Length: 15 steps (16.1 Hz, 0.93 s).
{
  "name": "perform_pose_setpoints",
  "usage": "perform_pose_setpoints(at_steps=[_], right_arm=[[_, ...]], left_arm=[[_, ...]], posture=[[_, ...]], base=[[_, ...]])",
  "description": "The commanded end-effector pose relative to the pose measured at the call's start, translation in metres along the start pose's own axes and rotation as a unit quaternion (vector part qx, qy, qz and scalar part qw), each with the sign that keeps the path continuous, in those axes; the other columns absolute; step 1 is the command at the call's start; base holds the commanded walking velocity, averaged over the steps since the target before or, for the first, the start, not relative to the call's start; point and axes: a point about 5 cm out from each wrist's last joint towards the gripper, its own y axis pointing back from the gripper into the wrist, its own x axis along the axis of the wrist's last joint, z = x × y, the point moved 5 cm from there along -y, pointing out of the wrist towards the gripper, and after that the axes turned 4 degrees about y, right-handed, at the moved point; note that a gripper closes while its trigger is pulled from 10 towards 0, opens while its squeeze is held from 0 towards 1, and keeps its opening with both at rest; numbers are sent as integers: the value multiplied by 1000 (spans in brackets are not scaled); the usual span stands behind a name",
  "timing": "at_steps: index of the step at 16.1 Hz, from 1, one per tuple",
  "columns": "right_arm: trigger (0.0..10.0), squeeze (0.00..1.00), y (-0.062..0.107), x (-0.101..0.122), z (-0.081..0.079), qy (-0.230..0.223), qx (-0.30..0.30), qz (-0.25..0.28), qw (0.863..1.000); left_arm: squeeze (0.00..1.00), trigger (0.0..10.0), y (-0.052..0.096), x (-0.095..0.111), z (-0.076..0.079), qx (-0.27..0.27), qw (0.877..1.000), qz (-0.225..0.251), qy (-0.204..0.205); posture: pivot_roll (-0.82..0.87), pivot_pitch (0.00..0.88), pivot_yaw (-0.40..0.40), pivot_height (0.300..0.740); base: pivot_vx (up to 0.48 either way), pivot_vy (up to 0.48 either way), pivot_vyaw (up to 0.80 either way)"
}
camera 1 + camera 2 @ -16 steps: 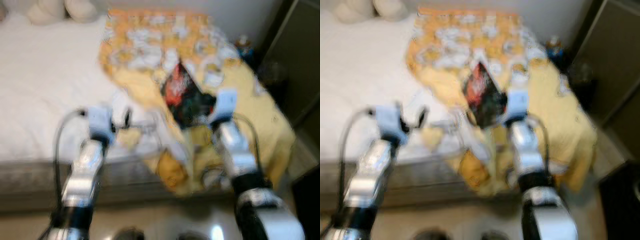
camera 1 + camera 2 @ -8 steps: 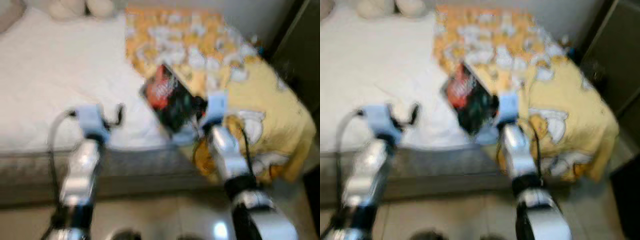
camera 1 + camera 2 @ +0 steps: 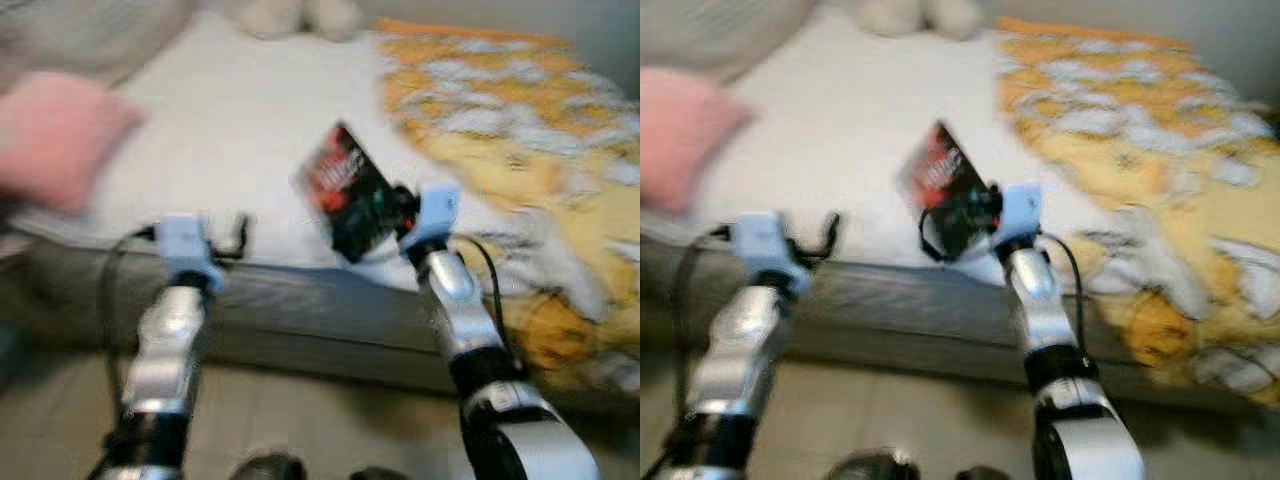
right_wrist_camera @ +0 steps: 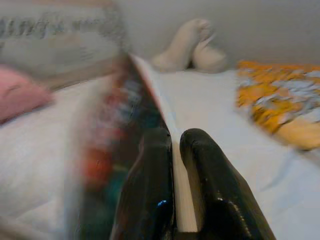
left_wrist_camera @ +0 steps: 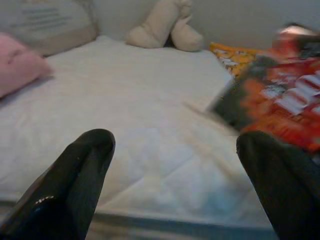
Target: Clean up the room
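A thin red and dark book (image 3: 349, 191) is held up over the near edge of the white bed (image 3: 230, 130), tilted on its corner. My right gripper (image 3: 392, 212) is shut on the book's lower right edge; in the right wrist view both black fingers (image 4: 150, 185) pinch its white page edge (image 4: 177, 190). My left gripper (image 3: 233, 235) hovers open over the bed's near edge, left of the book, with nothing between its fingers (image 5: 75, 185). The book (image 5: 280, 95) also appears in the left wrist view, beside the far finger.
A yellow and orange patterned blanket (image 3: 520, 130) covers the bed's right side and hangs over its front. A pink pillow (image 3: 55, 135) lies at the left, a grey pillow (image 5: 45, 22) behind it. A cream plush toy (image 5: 165, 27) sits at the headboard. Beige floor runs below.
The camera has swung left, bringing the pink pillow into view and pushing the blanket right. The right gripper still holds the book, now over the white sheet. The left gripper stays open.
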Motion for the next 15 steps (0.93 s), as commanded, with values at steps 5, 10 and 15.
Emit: perform_pose_setpoints(at_steps=[5,10,15], right_arm=[[0,0,-4,17,8,7,-15,32,999],[0,0,-3,16,5,20,-12,32,999],[0,0,-3,16,-1,21,-6,37,999]], left_arm=[[0,10000,-6,0,8,-30,999,-11,-17],[0,10000,-4,4,6,-34,999,1,-36],[0,10000,0,3,9,-45,997,4,-58]], posture=[[29,0,-47,740],[35,0,-51,740],[47,0,-52,740]], base=[[0,374,461],[185,0,0],[480,0,0]])
